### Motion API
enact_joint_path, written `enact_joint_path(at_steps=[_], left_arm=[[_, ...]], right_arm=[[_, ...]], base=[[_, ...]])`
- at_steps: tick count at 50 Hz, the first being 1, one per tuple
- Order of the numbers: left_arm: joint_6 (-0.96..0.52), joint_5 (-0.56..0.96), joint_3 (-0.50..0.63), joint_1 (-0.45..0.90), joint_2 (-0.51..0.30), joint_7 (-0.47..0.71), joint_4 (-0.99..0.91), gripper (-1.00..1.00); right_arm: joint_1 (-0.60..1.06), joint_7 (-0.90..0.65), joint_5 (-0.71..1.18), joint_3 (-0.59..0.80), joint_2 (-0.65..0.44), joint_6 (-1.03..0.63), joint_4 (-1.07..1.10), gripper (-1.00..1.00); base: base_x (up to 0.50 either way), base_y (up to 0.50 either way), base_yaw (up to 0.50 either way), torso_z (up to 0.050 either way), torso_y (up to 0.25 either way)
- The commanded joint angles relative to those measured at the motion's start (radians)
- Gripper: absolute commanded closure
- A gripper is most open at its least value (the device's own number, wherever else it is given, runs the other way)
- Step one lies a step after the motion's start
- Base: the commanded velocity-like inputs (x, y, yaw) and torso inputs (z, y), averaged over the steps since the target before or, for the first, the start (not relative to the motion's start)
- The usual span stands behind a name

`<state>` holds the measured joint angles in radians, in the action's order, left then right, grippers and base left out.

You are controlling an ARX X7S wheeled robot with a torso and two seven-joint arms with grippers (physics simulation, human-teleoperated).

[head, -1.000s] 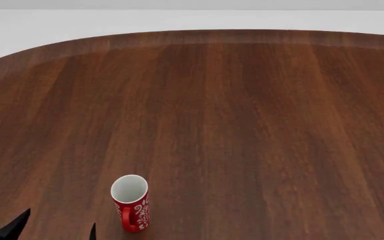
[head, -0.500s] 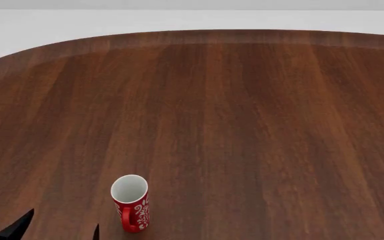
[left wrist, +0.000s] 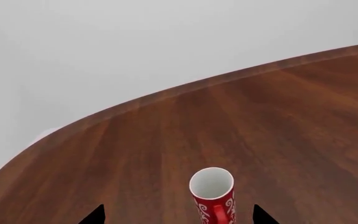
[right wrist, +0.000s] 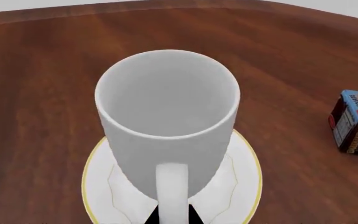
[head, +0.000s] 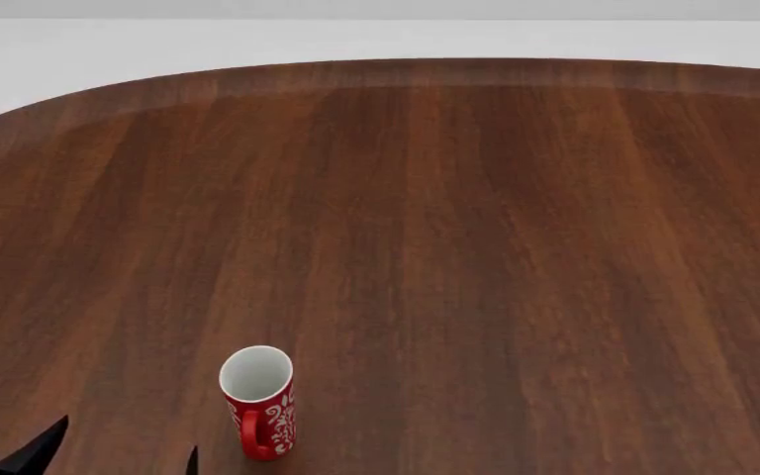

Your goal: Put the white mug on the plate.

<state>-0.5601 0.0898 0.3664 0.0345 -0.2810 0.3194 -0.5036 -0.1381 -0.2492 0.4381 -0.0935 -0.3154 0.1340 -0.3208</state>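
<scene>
The white mug (right wrist: 166,126) stands upright over the middle of the plate (right wrist: 241,186), a round white plate with a thin gold rim; I cannot tell whether the mug touches it. My right gripper (right wrist: 171,217) is shut on the mug's loop handle, with a black fingertip showing on each side of it. The white mug, the plate and the right gripper are out of the head view. My left gripper (left wrist: 177,217) is open and empty; only its two black tips show, also at the head view's bottom left (head: 116,457).
A smaller red mug with white swirls (head: 261,401) stands on the brown wooden table (head: 486,247) just ahead of the left gripper, and also shows in the left wrist view (left wrist: 213,196). A small blue and brown box (right wrist: 352,122) stands on the table beside the plate.
The left gripper's tips have slipped slightly lower and to the right in the head view. The red mug has not moved.
</scene>
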Motion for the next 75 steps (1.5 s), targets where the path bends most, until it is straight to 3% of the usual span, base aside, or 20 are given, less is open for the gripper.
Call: enact_joint_path(at_steps=[1,26,27,75], left_arm=[[0.003,0.004,0.004,-0.001,-0.002,0.004,0.003,-1.00],[0.011,0.013,0.002,-0.007,-0.013,0.013,0.000,-1.00],[0.008,0.013,0.003,-0.006,-0.012,0.014,-0.002,-1.00],[-0.022,0.034,-0.006,-0.003,-0.033,0.034,-0.059,-1.00]], right_arm=[[0.012,0.001,-0.017,0.003,-0.003,-0.008,-0.010,1.00],[0.013,-0.013,-0.007,0.008,-0.010,-0.042,-0.001,1.00],[0.007,-0.022,-0.005,0.005,-0.012,-0.050,0.015,-1.00],[-0.214,-0.251,-0.041,-0.008,-0.128,-0.280,0.753,-1.00]], base=[[0.00,0.00,0.00,0.000,0.000],[0.00,0.00,0.00,0.000,0.000],[0.00,0.00,0.00,0.000,0.000],[0.00,0.00,0.00,0.000,0.000]])
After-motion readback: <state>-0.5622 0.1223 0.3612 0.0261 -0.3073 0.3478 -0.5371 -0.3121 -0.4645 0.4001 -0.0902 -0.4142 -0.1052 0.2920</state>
